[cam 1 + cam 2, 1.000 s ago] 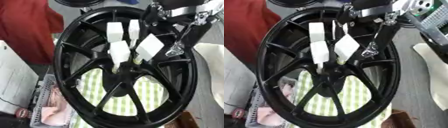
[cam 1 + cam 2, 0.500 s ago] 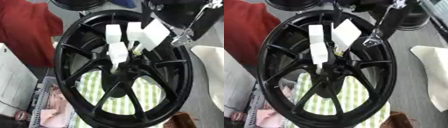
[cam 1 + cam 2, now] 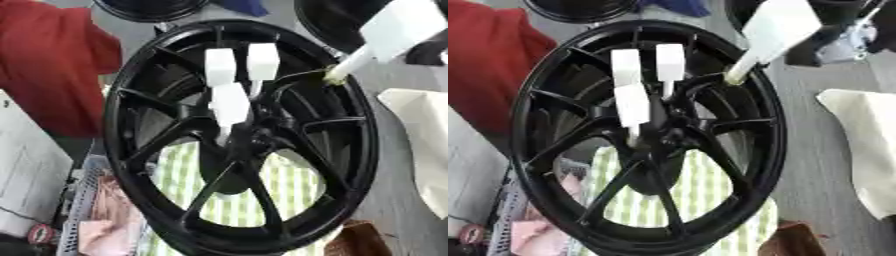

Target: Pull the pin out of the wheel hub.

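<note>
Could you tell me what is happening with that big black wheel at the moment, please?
A black wheel lies face up, with three white pins seated at its hub. A fourth white pin is already out, lifted up and to the right, its narrow tip near the rim. The right hand shows only as dark parts at the top right edge; its grip cannot be made out. The left hand is out of view.

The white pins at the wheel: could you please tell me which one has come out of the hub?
The upper-right pin, clear of the black wheel near its rim. The other three pins stand clustered by the hub.
</note>
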Available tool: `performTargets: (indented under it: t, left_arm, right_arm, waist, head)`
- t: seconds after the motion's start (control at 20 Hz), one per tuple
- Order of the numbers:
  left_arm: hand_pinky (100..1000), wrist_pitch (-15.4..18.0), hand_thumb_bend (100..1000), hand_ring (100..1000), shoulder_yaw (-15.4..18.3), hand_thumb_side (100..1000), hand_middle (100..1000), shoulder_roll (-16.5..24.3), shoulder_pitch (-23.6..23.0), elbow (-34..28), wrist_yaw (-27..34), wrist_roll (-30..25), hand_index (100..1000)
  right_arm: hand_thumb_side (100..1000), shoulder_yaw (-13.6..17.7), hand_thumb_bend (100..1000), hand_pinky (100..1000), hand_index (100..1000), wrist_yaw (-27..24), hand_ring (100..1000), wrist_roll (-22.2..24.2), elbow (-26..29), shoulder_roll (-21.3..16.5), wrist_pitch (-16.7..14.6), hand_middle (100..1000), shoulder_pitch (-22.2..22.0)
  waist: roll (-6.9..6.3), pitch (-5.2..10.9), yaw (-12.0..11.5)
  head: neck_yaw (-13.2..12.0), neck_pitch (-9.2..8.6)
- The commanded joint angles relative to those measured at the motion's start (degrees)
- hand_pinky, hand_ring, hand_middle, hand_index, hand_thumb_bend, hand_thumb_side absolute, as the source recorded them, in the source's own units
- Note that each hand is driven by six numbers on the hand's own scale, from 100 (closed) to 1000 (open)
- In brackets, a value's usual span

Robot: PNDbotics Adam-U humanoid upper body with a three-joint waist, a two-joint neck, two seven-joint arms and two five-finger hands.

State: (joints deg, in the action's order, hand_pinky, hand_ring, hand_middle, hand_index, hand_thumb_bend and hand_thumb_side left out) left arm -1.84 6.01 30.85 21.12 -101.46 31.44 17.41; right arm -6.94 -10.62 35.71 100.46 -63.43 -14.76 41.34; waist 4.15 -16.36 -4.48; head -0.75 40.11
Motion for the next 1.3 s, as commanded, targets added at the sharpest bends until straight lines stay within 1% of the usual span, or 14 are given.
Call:
performTargets:
  t: [0.05, 0.2, 0.35, 0.4, 0.45, 0.55, 0.7, 0.75, 0.8, 0.85, 0.9, 0.95, 1.05, 1.3]
  left_arm:
    - [877, 0.39, 309, 793, 1.20, 547, 702, 2.19, 0.19, -1.05, -0.43, 0.51, 824]
    - [877, 0.73, 309, 793, 1.71, 546, 702, 2.41, -0.11, -1.31, -0.61, 1.00, 824]
    - [877, 0.91, 309, 792, 2.12, 545, 702, 2.51, -0.46, -1.35, -0.69, 1.47, 824]
    - [877, 0.96, 309, 792, 2.22, 545, 702, 2.54, -0.55, -1.36, -0.70, 1.59, 823]
    - [877, 1.03, 308, 793, 2.31, 545, 702, 2.58, -0.62, -1.38, -0.71, 1.69, 823]
    - [877, 1.13, 309, 793, 2.48, 544, 702, 2.69, -0.68, -1.41, -0.76, 1.88, 823]
    - [876, 1.19, 309, 793, 2.53, 542, 702, 2.78, -0.60, -1.43, -0.77, 2.01, 823]
    - [876, 1.21, 309, 793, 2.54, 541, 702, 2.77, -0.56, -1.44, -0.78, 2.03, 823]
    - [876, 1.22, 309, 793, 2.54, 541, 702, 2.75, -0.52, -1.44, -0.77, 2.05, 823]
    - [877, 1.23, 310, 793, 2.54, 541, 702, 2.73, -0.50, -1.44, -0.76, 2.07, 823]
    - [877, 1.24, 310, 794, 2.53, 541, 702, 2.71, -0.48, -1.45, -0.75, 2.07, 823]
    - [879, 1.24, 311, 795, 2.53, 541, 703, 2.68, -0.47, -1.44, -0.74, 2.08, 823]
    - [880, 1.25, 313, 797, 2.52, 541, 703, 2.64, -0.44, -1.43, -0.71, 2.08, 823]
    - [881, 1.19, 315, 800, 2.47, 540, 703, 2.45, -0.35, -1.31, -0.53, 2.08, 823]
  right_arm:
    - [100, 7.61, 321, 100, 409, -0.62, 100, -5.96, -0.87, -6.39, -0.48, 298, -6.11]
    - [100, 13.50, 301, 100, 412, 0.82, 100, -11.25, -3.92, -7.47, -1.26, 305, -15.03]
    - [100, 18.22, 275, 100, 419, 2.94, 100, -15.50, -6.71, -6.31, -2.07, 315, -22.17]
    - [100, 19.59, 332, 100, 423, 3.74, 100, -16.80, -7.73, -5.70, -2.21, 323, -24.15]
    - [100, 20.77, 268, 100, 425, 4.54, 100, -18.02, -8.84, -5.07, -2.17, 324, -25.92]
    - [100, 22.73, 224, 100, 437, 6.21, 100, -20.19, -11.06, -3.75, -2.12, 343, -28.82]
    - [100, 24.45, 238, 139, 492, 8.83, 100, -22.60, -14.30, -2.29, -2.03, 403, -31.42]
    - [100, 24.75, 252, 282, 537, 10.15, 181, -22.95, -15.31, -2.02, -1.72, 454, -31.93]
    - [100, 24.90, 256, 316, 547, 11.38, 209, -23.00, -16.04, -1.78, -1.44, 466, -32.25]
    - [100, 24.93, 308, 550, 629, 12.41, 437, -22.71, -16.53, -1.57, -1.19, 565, -32.51]
    - [100, 24.94, 330, 631, 657, 13.63, 521, -21.85, -16.92, -1.40, -0.79, 619, -32.76]
    - [100, 24.98, 384, 757, 742, 15.02, 721, -20.78, -17.22, -1.28, -0.26, 759, -32.94]
    - [100, 25.24, 397, 825, 852, 17.49, 843, -18.94, -17.59, -0.92, 0.98, 860, -33.01]
    - [100, 25.79, 377, 845, 885, 17.82, 908, -21.07, -17.86, -0.23, 3.07, 904, -32.29]
  waist:
    - [-0.58, 0.62, 0.42]
    - [-0.98, 0.36, 0.98]
    - [-1.28, 0.14, 1.58]
    - [-1.36, 0.10, 1.76]
    - [-1.43, 0.08, 1.96]
    - [-1.55, 0.04, 2.27]
    - [-1.74, 0.10, 2.49]
    - [-1.81, 0.14, 2.54]
    - [-1.86, 0.17, 2.56]
    - [-1.90, 0.20, 2.57]
    - [-1.95, 0.22, 2.59]
    - [-1.98, 0.25, 2.61]
    - [-1.99, 0.30, 2.65]
    - [-1.97, 0.35, 2.64]
  head:
    - [-0.52, -0.84]
    - [-0.99, -1.13]
    - [-1.61, -1.28]
    - [-1.75, -1.26]
    - [-1.92, -1.24]
    - [-2.19, -1.26]
    - [-2.32, -1.36]
    - [-2.30, -1.43]
    - [-2.28, -1.47]
    - [-2.26, -1.49]
    - [-2.26, -1.51]
    - [-2.27, -1.51]
    - [-2.24, -1.49]
    - [-2.20, -1.44]
